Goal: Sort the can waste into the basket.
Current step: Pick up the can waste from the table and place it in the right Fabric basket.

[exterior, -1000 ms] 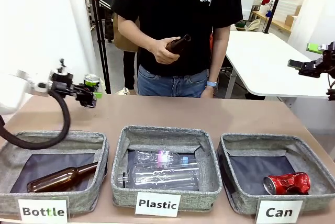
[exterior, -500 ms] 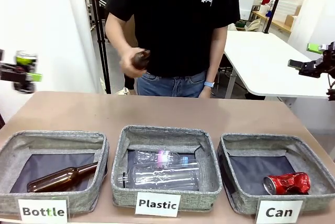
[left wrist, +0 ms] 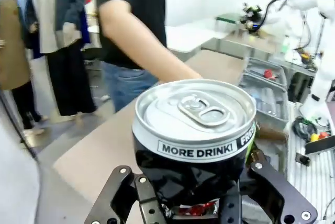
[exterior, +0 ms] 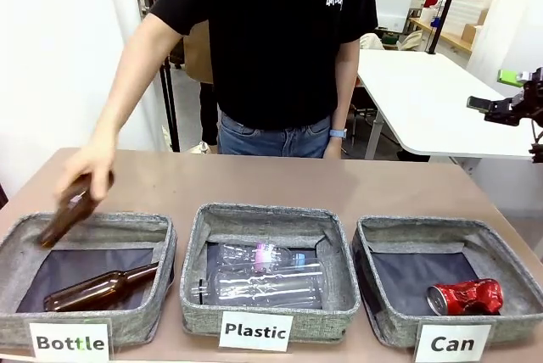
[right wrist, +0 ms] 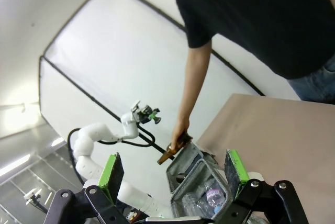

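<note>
A black can with a silver top [left wrist: 194, 130] printed "MORE DRINK!" stands upright in my left gripper [left wrist: 194, 190], which is shut on its lower body, off beyond the table's left end. The red crushed can [exterior: 465, 297] lies in the right half of the grey basket [exterior: 373, 248] labelled "Can" at the front right. My right gripper [exterior: 496, 92] hangs open high at the far right, well above that basket. In its wrist view the green pads [right wrist: 111, 172] stand wide apart with nothing between them.
A person's hand lowers a brown bottle [exterior: 69, 215] over the "Bottle" bin [exterior: 165, 248], where another brown bottle [exterior: 100, 288] lies. The "Plastic" bin [exterior: 197, 248] in the middle holds clear bottles [exterior: 267, 276]. The person stands at the far side.
My left gripper has carried the black can leftward out of the front view. The person's hand has brought a brown bottle from chest height down to the "Bottle" bin. The right arm has stayed put.
</note>
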Robot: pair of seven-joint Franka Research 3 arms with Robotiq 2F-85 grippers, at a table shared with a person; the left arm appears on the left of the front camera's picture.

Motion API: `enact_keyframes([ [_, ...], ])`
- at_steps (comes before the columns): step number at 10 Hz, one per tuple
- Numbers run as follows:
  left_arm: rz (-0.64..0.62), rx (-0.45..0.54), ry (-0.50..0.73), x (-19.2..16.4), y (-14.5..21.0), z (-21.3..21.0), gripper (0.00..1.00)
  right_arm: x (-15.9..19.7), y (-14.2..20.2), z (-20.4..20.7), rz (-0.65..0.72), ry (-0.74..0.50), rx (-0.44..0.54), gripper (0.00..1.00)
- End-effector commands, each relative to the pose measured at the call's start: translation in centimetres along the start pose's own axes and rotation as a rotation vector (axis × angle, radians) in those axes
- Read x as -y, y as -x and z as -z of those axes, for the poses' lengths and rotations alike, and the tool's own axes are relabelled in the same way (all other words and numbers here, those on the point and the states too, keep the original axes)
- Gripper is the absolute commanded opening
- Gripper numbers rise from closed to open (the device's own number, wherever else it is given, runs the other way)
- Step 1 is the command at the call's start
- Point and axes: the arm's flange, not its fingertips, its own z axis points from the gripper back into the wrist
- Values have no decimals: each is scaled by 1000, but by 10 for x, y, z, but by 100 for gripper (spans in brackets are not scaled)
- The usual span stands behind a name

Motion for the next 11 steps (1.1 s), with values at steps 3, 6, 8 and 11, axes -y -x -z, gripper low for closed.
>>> enact_keyframes([
  [3, -9, 49, -216, 26, 20, -23, 0, -3, 0, -1, -10, -9, -9, 100],
  [6, -19, 4, -238, 26, 28, 4, 0, -3, 0, -1, -10, -9, -9, 100],
  [8, -35, -7, -172, 16, 16, 31, 0, -3, 0, -1, -10, -9, -9, 100],
  [11, -28, -44, -154, 17, 6, 56, 0, -3, 0, -1, -10, -9, -9, 100],
])
